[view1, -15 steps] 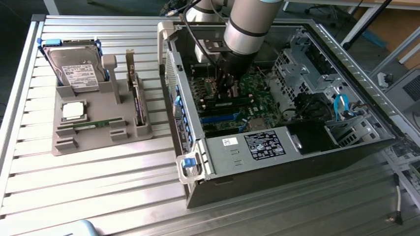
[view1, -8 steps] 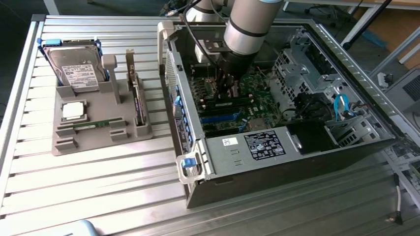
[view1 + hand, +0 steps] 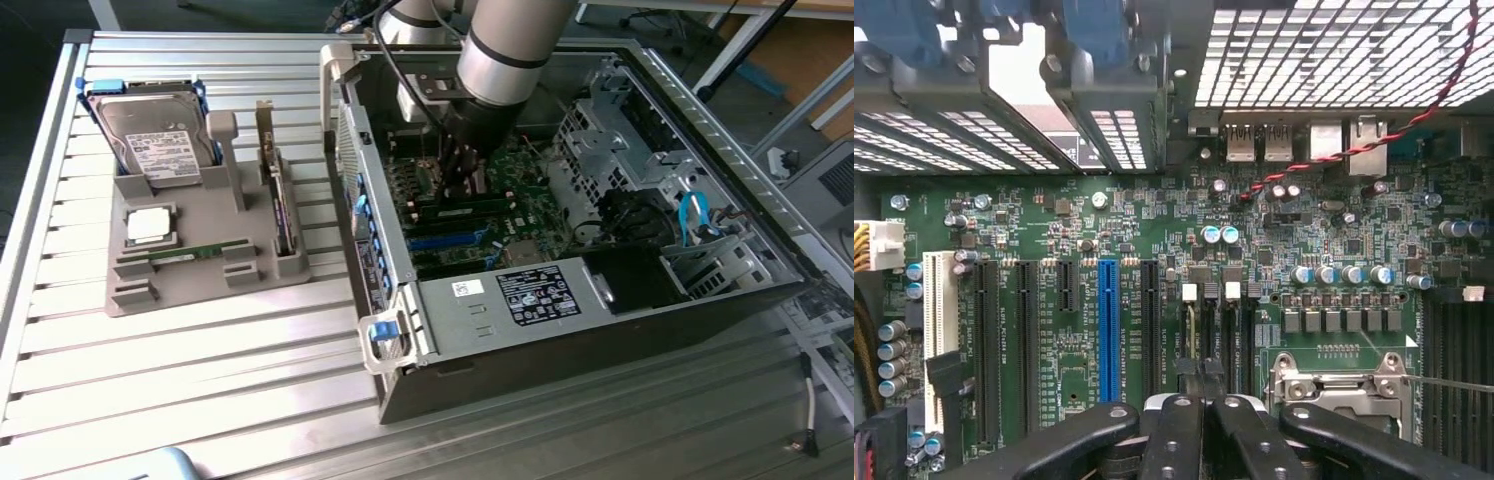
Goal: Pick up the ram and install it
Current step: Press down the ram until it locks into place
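Position of arm: reaching down into the open computer case (image 3: 561,330), above the motherboard (image 3: 1154,210).

State of gripper (image 3: 458,185): closed, with both dark fingers (image 3: 1174,440) drawn close together over the narrow memory slots (image 3: 1211,320), between the blue slot (image 3: 1108,325) and the processor socket (image 3: 1344,390).

Location of ram stick (image 3: 465,209): inside the case, lying lengthwise along the memory slots, directly beneath the fingertips. Clamped or merely touched: cannot tell.

Location of second ram stick (image 3: 200,251): outside the case, flat in a groove of the grey holder (image 3: 187,285) on the table (image 3: 200,380), at the exterior view's left.

Also on the holder: hard drive (image 3: 154,140) standing tilted at the far end, square silver processor chip (image 3: 150,225) just beside the second ram stick, expansion card (image 3: 278,200) upright on edge along the side nearest the case.
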`<state>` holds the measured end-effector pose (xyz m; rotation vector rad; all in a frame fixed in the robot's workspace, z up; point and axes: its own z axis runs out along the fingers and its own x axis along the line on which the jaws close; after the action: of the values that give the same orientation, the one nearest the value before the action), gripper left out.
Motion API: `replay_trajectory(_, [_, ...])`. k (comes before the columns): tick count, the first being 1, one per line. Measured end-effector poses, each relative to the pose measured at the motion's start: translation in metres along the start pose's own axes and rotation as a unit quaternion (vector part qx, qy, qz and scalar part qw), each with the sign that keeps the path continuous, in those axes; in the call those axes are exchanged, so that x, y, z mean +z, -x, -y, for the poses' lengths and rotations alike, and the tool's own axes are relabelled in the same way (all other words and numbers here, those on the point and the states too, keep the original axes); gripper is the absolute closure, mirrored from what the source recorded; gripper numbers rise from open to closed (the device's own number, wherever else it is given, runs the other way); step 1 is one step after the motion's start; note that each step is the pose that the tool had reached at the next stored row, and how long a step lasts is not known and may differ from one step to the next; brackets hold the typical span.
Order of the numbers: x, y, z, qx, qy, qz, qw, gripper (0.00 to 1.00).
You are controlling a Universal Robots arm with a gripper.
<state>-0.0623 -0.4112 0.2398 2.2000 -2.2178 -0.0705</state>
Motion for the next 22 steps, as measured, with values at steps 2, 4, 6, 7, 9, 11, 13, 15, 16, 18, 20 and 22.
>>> replay_trajectory(2, [0.0,0.0,0.0,0.0,0.0,0.0001,1.0,0.9])
replay_trajectory(4, [-0.0002,0.0,0.0,0.0,0.0001,-0.0001,1.0,0.9])
replay_trajectory(6, [-0.0002,0.0,-0.0018,0.0,0.0002,-0.0002,1.0,0.9])
replay_trajectory(7, [-0.0001,0.0,-0.0041,0.0,0.0,-0.0002,1.0,0.9])
replay_trajectory(9, [0.0002,0.0,-0.0093,0.0,-0.0005,-0.0001,1.0,0.9])
replay_trajectory(11, [0.0005,0.0,-0.0145,0.0,-0.001,-0.0001,1.0,0.9])
replay_trajectory(13, [0.0007,0.0,-0.0195,0.0,-0.0013,-0.0001,1.0,0.9])
replay_trajectory(15, [0.0008,0.0,-0.0213,0.0,-0.0014,-0.0001,1.0,0.9])
replay_trajectory(16, [0.0008,0.0,-0.0213,0.0,-0.0014,-0.0001,1.0,0.9])
replay_trajectory(18, [0.0008,0.0,-0.0213,0.0,-0.0013,-0.0001,1.0,0.9])
replay_trajectory(20, [0.0017,0.0,-0.0213,0.0,-0.0014,0.0,1.0,0.9])
replay_trajectory(22, [0.003,0.0,-0.0214,0.0,-0.0014,-0.0001,1.0,0.9])
